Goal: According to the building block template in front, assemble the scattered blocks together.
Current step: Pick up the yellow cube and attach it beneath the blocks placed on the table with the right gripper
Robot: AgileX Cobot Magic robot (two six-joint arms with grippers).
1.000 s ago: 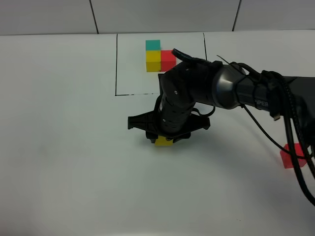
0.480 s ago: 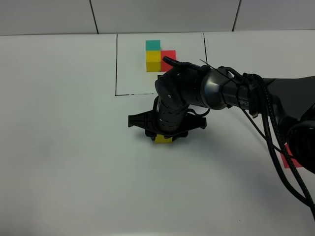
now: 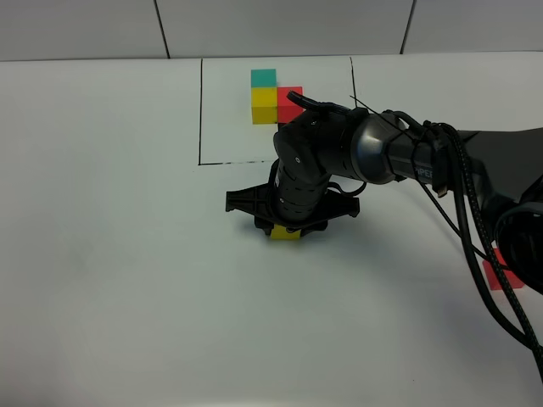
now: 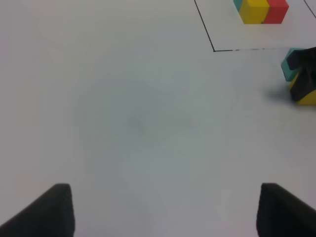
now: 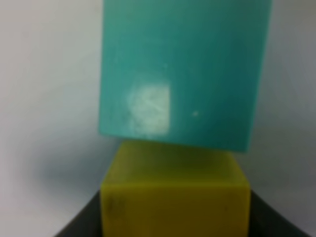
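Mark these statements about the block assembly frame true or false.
1. The right gripper is shut on the loose yellow cube. True.
2. The left gripper holds the loose teal cube. False: it is open with nothing between its fingers; the teal cube sits right beside the yellow one.
3. The loose red cube lies inside the black outline. False: it lies outside it, far right on the table, partly behind cables.
4. In the template, the yellow piece forms the corner of the L, with teal behind it and red beside it. True.
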